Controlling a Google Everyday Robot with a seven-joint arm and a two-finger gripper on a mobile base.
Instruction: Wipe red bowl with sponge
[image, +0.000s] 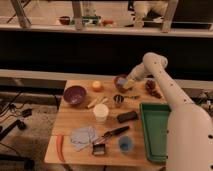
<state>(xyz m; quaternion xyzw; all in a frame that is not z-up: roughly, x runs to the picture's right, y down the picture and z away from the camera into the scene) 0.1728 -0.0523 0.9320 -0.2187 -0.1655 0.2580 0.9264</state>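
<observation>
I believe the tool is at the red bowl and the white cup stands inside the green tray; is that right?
Not quite. The tool is at the red bowl, but the white cup stands on the table, outside the green tray. The camera view shows this.

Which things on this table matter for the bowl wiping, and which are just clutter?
For the job: red bowl; blue sponge; gripper, down at that bowl's rim.
Lying about: purple bowl, white cup, metal cup, green tray, blue cloth, blue cup.
</observation>
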